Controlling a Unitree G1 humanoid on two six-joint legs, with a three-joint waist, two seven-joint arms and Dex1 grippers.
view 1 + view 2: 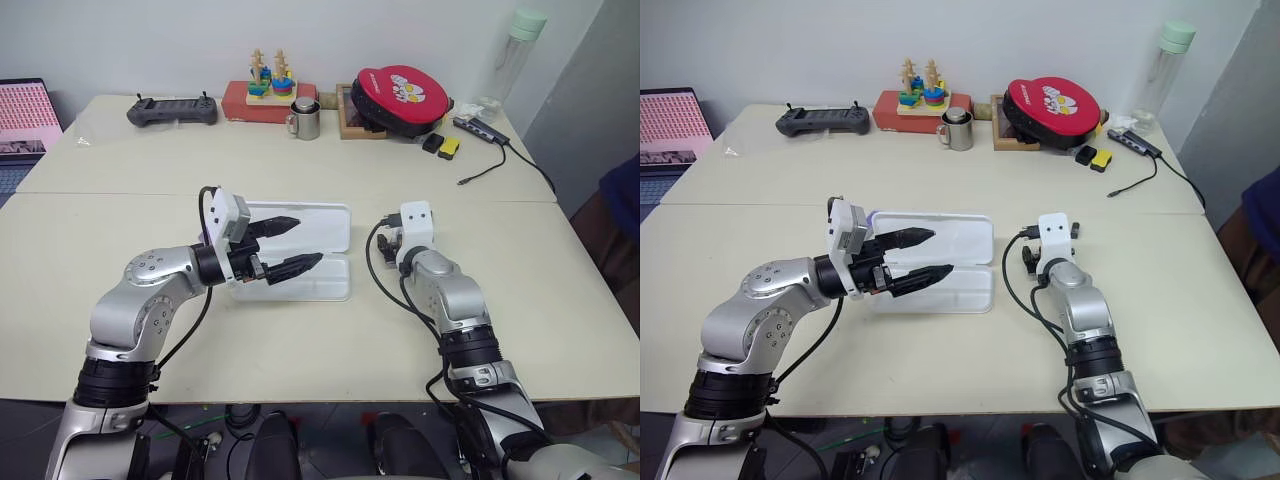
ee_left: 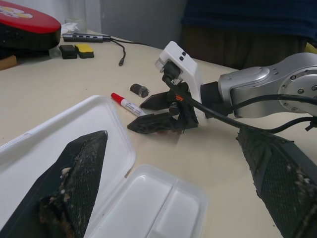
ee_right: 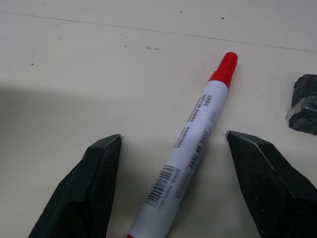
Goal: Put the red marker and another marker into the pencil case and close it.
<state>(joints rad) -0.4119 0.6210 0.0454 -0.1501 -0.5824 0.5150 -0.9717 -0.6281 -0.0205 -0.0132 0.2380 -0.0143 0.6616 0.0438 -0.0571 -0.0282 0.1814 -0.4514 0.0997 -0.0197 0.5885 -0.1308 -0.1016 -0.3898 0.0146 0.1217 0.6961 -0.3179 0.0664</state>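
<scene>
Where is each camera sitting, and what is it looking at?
Head eyes: up on the head, looking down the table at the open pencil case; both arms show.
Left wrist: looks past the left gripper fingers, across the case, to the right gripper.
Right wrist: looks down between open fingers at the red marker.
Both wrist views share the marker and a small black object.

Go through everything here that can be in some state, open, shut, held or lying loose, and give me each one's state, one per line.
White plastic hinged pencil case: open, lid laid back flat, no marker visible in it.
Slim white red-capped marker: lying loose on the table, between the right gripper's fingers, untouched.
Left gripper: open, empty, over the case.
Right gripper: open, straddling the marker.
Small black object: loose on the table beside the marker's cap.
</scene>
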